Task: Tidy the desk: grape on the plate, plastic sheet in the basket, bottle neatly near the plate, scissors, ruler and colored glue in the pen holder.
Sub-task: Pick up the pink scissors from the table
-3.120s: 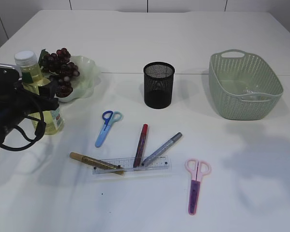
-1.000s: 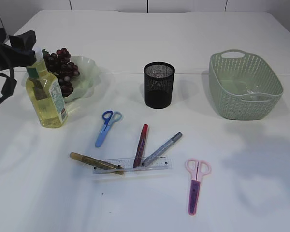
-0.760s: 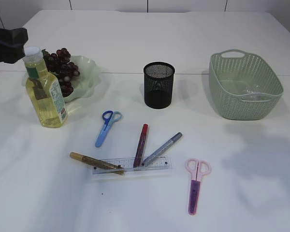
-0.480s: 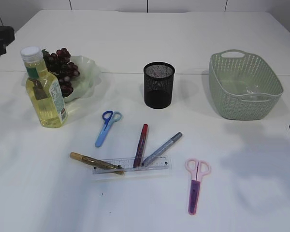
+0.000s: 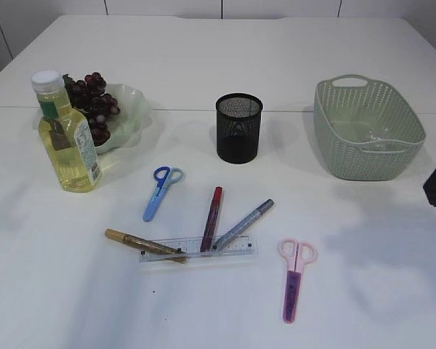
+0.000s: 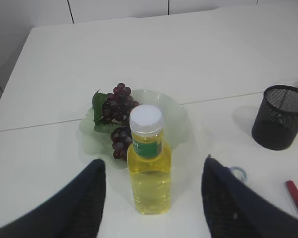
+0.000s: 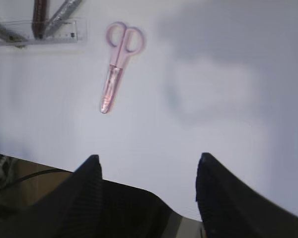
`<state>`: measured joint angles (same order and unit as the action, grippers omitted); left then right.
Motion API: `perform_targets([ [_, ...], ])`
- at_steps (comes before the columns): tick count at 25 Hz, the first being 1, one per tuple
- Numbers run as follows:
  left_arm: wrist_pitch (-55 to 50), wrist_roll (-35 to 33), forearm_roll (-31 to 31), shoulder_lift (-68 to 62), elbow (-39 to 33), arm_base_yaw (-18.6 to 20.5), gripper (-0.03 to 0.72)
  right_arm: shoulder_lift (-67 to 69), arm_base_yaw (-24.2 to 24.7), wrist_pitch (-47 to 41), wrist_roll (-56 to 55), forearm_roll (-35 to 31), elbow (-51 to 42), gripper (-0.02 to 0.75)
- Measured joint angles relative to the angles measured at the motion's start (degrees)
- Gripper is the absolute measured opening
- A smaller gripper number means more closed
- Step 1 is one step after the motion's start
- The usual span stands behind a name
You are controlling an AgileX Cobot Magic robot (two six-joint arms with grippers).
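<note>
Left pincer (image 6: 151,198) parted wide, empty, drawn well back and up from bottle (image 6: 148,161). Bottle upright on desk (image 5: 218,58), a little in front of plate (image 5: 131,116) with grapes (image 5: 91,102). Right pincer (image 7: 146,191) parted too, empty, above bare desk near pink scissors (image 7: 118,64). Pen holder (image 5: 239,127) mid-desk; blue scissors (image 5: 158,191), ruler (image 5: 198,249), glue pens (image 5: 212,218) lying loose. Basket (image 5: 367,127) far right.
</note>
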<state>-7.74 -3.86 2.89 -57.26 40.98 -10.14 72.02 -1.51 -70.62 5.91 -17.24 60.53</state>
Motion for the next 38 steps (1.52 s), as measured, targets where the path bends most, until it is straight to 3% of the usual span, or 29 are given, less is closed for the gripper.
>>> perform_targets([
  [8,-9.6,0.0,0.0,10.5,0.0,0.0,0.444,0.0,0.0,0.0,-0.1,-13.6,0.0,0.472],
  [13,-17.8,0.0,0.0,13.6,2.9,0.0,0.443,0.0,0.0,0.0,2.3,-14.8,0.0,0.471],
  [18,-22.3,0.0,0.0,15.2,5.9,0.0,0.443,0.0,-1.3,1.3,-7.9,-6.7,0.0,0.471],
  [24,-23.1,0.0,0.0,15.3,7.4,0.0,0.443,0.0,-12.2,2.8,-23.9,4.6,0.0,0.471],
  [28,-23.1,0.0,0.0,15.3,7.4,0.0,0.442,1.8,-18.3,4.3,-32.6,7.0,0.0,0.471],
  [38,-23.1,0.0,0.0,15.3,7.4,0.0,0.438,16.6,-23.2,9.1,-39.8,7.9,1.0,0.472],
])
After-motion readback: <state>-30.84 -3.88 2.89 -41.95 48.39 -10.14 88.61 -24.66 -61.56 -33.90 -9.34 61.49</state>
